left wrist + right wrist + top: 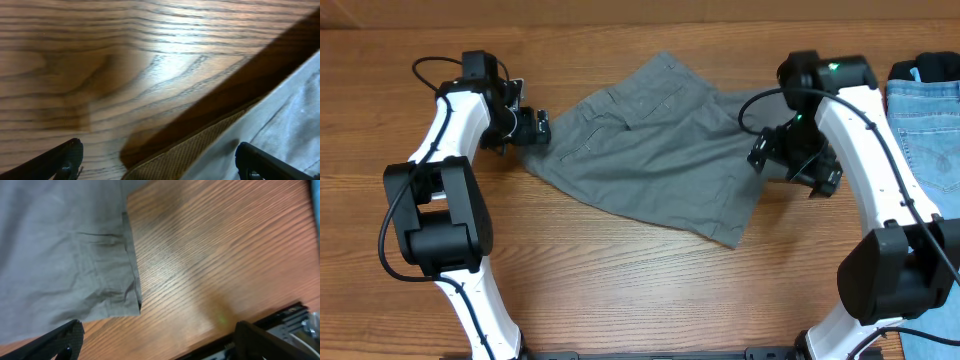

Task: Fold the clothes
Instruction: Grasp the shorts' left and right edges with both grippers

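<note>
The left gripper stands with its jaws wide apart, one dark finger in each lower corner of the view. Between them lies a corner of the grey shorts, edged by a tan woven band that casts a dark shadow on the wooden table.

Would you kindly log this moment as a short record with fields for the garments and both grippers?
shorts: grey, spread unfolded mid-table
jeans: light blue, beside the right arm, partly out of frame
left gripper: open, at the shorts' left corner
right gripper: open, by the shorts' hem
table: wooden
</note>
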